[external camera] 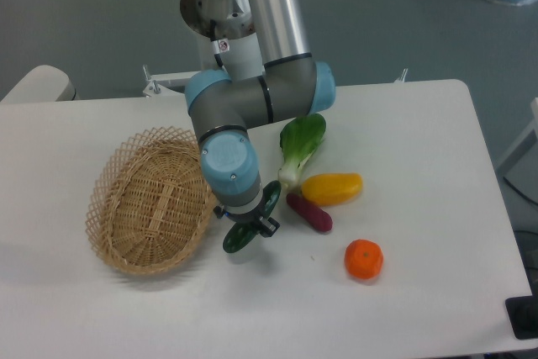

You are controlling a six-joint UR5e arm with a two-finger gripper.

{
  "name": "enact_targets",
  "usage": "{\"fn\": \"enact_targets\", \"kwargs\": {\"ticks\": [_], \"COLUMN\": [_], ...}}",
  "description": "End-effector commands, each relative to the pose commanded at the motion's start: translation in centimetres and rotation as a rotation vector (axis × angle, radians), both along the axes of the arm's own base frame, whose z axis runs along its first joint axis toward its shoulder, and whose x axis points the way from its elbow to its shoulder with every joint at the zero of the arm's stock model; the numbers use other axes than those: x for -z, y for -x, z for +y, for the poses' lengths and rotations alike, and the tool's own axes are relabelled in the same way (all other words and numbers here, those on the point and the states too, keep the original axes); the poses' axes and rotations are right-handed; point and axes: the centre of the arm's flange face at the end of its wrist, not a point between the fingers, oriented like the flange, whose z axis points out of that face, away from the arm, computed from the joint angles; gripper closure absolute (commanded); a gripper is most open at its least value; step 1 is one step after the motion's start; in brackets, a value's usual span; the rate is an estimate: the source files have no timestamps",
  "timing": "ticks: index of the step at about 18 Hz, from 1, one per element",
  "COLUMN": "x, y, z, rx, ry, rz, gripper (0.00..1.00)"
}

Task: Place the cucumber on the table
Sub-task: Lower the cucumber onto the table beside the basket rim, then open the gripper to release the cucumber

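Arm folded forward, pincer pointing down

The arm runs from its base at the top of the view as a silver tube, bends at a grey elbow with light-blue caps, and turns into a wrist that points almost straight down. Below the wrist, the pincer is mostly hidden by the wrist housing; its dark fingers are closed on the cucumber, which hangs low above the surface.
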Motion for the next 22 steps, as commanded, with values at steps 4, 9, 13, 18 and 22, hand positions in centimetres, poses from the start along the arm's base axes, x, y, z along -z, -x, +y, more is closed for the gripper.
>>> {"fn": "enact_targets", "kwargs": {"ticks": [4,9,13,18,22], "x": [0.2,0.0,-1.2,-4.1,-8.1], "y": [-0.2,0.0,0.3,2.3,5.8], "z": [0.2,0.2,0.2,1.0,1.9], "rx": [-0.008,0.000,-0.007,-0.016,0.005], "ry": [0.002,-0.003,-0.014,-0.054,-0.113], "rz": [0.002,0.007,0.028,0.072,0.119], "gripper": [0.67,0.07,0.00,0.00,0.00]}}
